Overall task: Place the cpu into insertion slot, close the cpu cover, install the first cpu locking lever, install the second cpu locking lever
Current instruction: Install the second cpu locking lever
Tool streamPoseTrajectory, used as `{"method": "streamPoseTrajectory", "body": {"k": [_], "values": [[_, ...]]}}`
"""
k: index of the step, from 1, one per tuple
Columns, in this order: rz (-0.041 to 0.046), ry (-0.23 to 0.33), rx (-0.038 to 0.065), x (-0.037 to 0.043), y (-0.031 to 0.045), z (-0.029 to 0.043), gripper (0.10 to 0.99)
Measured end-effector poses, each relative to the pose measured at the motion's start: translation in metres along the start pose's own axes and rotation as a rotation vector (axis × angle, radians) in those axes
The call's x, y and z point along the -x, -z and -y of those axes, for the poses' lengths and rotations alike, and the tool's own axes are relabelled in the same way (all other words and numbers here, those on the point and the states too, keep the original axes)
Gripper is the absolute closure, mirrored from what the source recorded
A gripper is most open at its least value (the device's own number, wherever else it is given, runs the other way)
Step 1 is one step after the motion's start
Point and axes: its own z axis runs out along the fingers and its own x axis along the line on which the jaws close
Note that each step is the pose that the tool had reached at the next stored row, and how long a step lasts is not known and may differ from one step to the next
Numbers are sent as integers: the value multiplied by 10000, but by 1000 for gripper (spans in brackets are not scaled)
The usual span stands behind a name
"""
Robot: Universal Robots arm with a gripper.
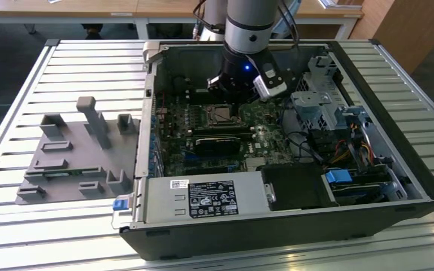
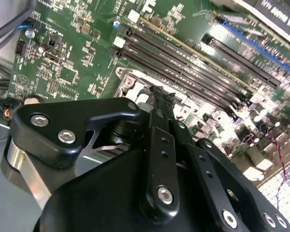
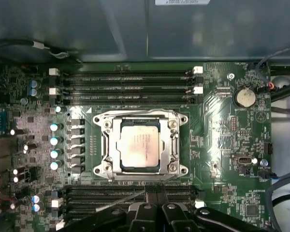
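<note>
I see the cpu (image 3: 140, 146) seated in the insertion slot (image 3: 104, 145), cpu cover (image 3: 173, 144) down around it, long memory slots (image 3: 128, 84) flanking both sides. My tool (image 2: 160, 99) hovers just above the socket edge, fingers pinched together, gripping nothing.

Open black computer case (image 1: 398, 212) on a slatted metal table (image 1: 21, 237), green motherboard (image 3: 232, 140) with long black memory slots (image 3: 130, 82), grey moulded fixture (image 1: 66, 164) at the exterior view's left, labelled silver power supply (image 1: 205, 199), blue drive latch (image 1: 339, 176).
</note>
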Motion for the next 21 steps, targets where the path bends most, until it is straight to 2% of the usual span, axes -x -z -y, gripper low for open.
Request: {"method": "streamPoseTrajectory", "body": {"k": [7, 15, 21], "values": [[4, 7, 4, -14, -22, 57, 980], [3, 16, 3, -162, -34, 65, 980], [2, 17, 1, -233, -45, 68, 980]]}}
